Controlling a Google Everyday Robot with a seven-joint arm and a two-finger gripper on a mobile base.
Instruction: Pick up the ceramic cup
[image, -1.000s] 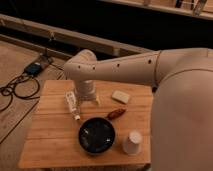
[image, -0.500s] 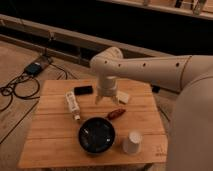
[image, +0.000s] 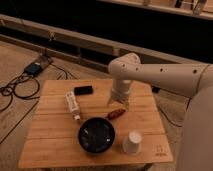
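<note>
Tool (image: 119, 103) seen above bench (image: 50, 141) middle, part open; ceramic cup (image: 133, 142) best approached from above, bowl (image: 96, 135) just beside it avoided.

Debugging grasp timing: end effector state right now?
End effector: part open; it is over the far middle of the wooden table, apart from the ceramic cup, which stands ungrasped near the front edge.
</note>
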